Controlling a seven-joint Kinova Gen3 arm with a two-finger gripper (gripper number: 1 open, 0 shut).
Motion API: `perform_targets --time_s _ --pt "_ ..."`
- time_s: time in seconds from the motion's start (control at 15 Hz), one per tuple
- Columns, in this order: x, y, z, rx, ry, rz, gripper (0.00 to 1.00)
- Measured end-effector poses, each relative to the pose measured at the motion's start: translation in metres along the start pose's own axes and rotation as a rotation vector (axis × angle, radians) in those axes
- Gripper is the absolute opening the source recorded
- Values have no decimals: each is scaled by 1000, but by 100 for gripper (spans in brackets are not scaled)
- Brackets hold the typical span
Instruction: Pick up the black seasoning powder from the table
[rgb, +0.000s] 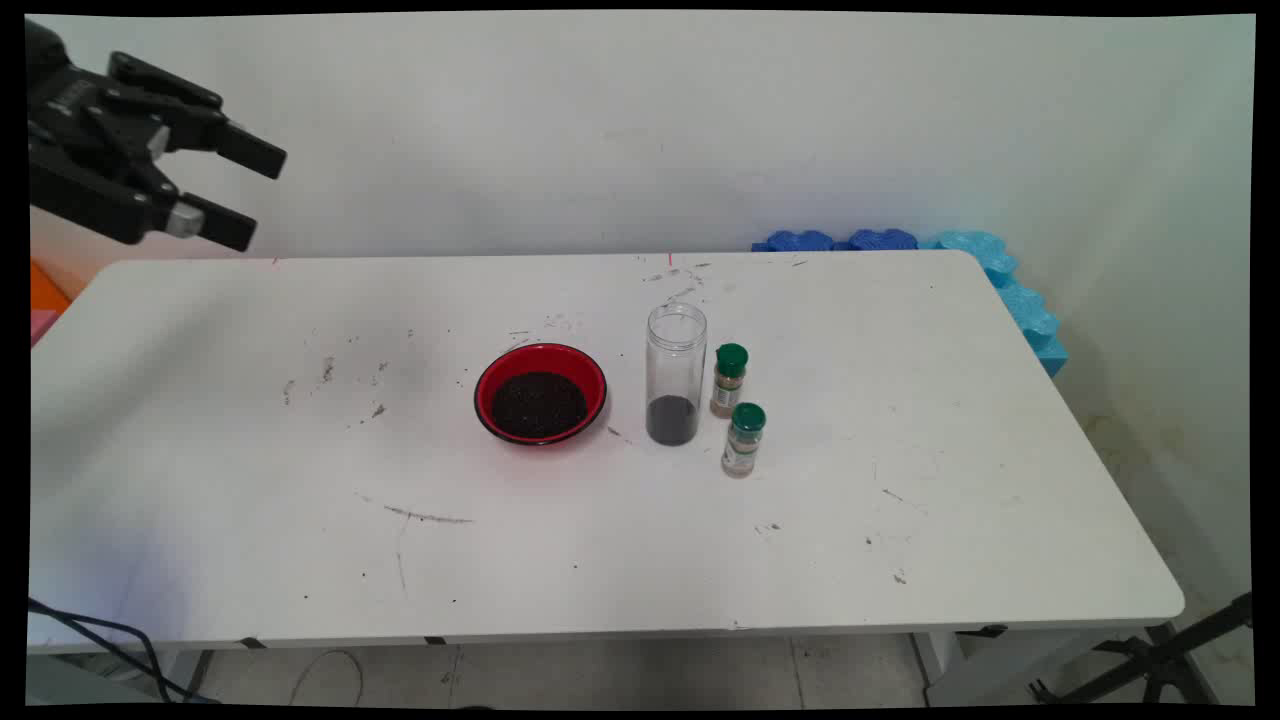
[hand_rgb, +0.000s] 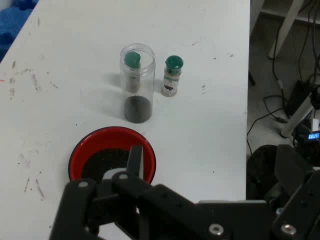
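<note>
My black gripper (rgb: 255, 192) hangs open and empty high above the table's far left corner, well away from everything. A red bowl (rgb: 540, 392) of dark grains sits mid-table. To its right stands a tall clear jar (rgb: 676, 373) without a lid, with a little dark grain at its bottom. Two small spice bottles with green caps stand beside the jar, one (rgb: 729, 380) close to it and one (rgb: 743, 440) nearer the front. The hand view looks down past both fingers (hand_rgb: 135, 159) onto the bowl (hand_rgb: 80, 150), the jar (hand_rgb: 137, 85) and both spice bottles (hand_rgb: 172, 76).
The white table (rgb: 800, 550) has scuff marks and scattered specks. Blue foam pieces (rgb: 1000, 280) lie along its far right corner. An orange object (rgb: 45, 290) shows at the left edge. Cables (rgb: 100, 640) hang at the front left, and a black stand leg (rgb: 1160, 660) is on the floor at the right.
</note>
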Motion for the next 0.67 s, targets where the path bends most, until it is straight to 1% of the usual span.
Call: perform_targets --time_s 0.27,0.53,0.67 --pt "2 -11 19 -6 -6 2 100" --pt "6 -31 45 -21 -10 5 100" --pt "8 -42 60 -36 -14 13 100"
